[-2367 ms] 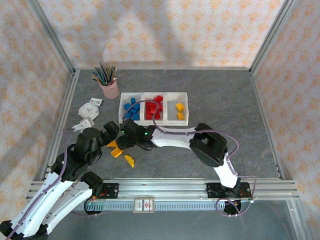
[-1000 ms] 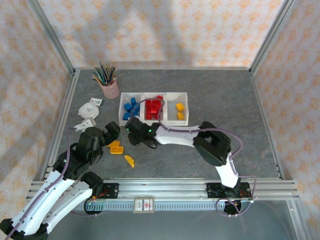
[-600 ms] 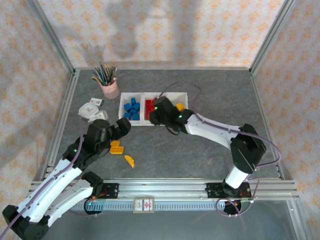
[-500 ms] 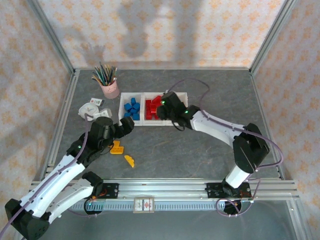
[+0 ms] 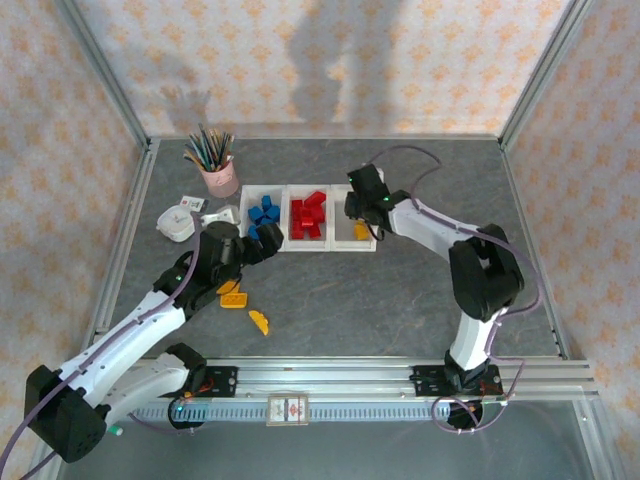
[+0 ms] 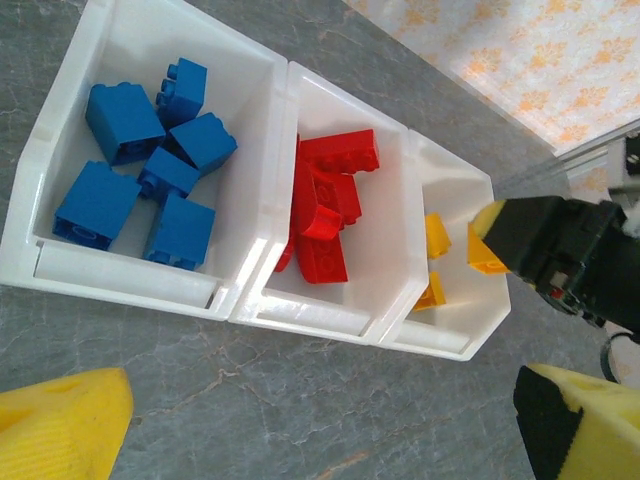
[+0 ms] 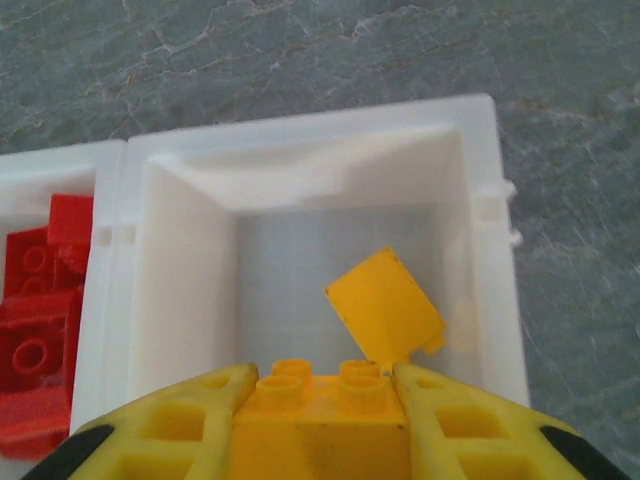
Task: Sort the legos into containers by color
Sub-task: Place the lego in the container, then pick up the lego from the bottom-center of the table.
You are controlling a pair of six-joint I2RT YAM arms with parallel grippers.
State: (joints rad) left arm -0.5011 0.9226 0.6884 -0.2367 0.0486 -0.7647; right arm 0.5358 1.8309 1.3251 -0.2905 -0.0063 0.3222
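A: Right gripper [image 5: 360, 208], quick?
B: Jaws narrow, clamped on a yellow blocky plastic brick [image 7: 322, 420] with four round studs on top and smooth sides. It hangs at the rim of the right-hand bin in the row of three joined white translucent rectangular plastic bins [image 6: 250, 300].
A: Inside that bin?
B: Two yellow blocky pieces [image 7: 385, 305], tilted, near the right wall.
A: Other two bins?
B: Left bin has glossy blue cube-like bricks [image 6: 130, 170], loosely heaped. Middle bin has red studded bricks [image 6: 325, 215], piled crookedly.
A: Left gripper [image 5: 258, 245]?
B: Jaws wide apart with nothing between them, and soft yellow foam pads [image 6: 60, 430] on the fingers. It hovers just beside the blue bin's near side, over the grey marbled table [image 5: 400, 290].
A: Anything loose?
B: Three pieces on the table, near each other and apart from the bins: two flat yellow blocky pieces [image 5: 232, 295] and a curved yellow wedge [image 5: 259, 322].
A: Clutter?
B: A pink cup of pencils [image 5: 218, 178], beyond the bins' left end.
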